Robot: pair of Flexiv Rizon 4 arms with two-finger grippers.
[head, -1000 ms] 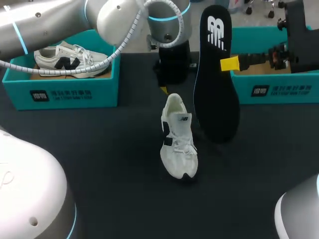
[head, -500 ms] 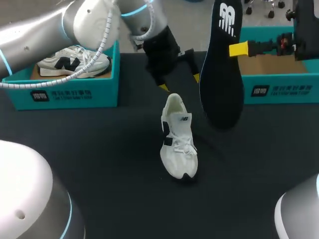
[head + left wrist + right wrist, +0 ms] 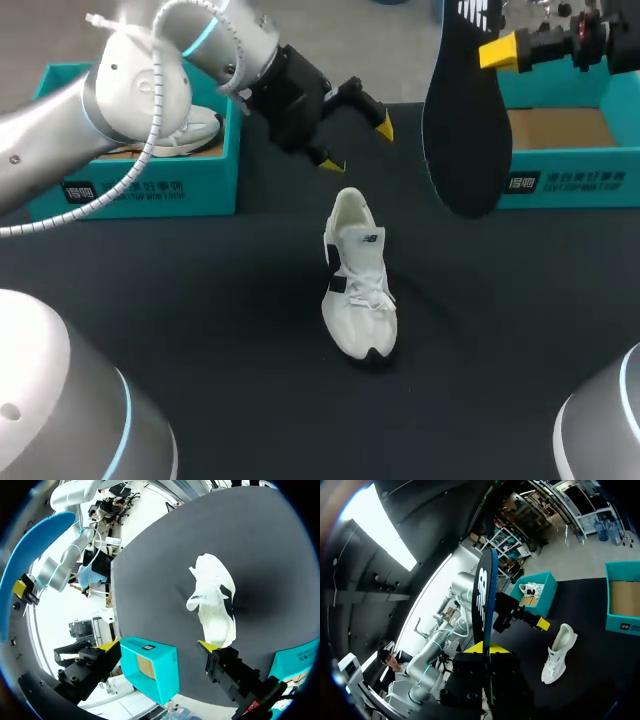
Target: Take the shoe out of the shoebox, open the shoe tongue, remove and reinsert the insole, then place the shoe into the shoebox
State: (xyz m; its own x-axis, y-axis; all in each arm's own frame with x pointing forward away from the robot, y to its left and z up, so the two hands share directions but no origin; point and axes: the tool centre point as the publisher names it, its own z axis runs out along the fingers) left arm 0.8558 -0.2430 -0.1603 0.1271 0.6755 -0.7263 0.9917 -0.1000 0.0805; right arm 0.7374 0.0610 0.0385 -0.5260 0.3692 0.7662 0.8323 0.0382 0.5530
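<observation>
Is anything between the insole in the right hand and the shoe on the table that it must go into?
Nothing visible. The black flat insole, gripped by the right hand, hangs to the right of the white lace-up sneaker, with only the black tabletop between them. The open left hand hovers beyond the heel, off that line.

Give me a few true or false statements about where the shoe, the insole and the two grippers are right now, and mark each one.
1. The white shoe rests on the table, outside both boxes. True.
2. The right gripper is shut on the insole, holding it up in the air. True.
3. The left gripper grips the shoe's tongue. False: it is open and apart from the shoe, above the table beyond the heel.
4. The right shoebox holds a shoe. False: only its bare cardboard floor shows.
5. The left shoebox holds a second shoe. True.
</observation>
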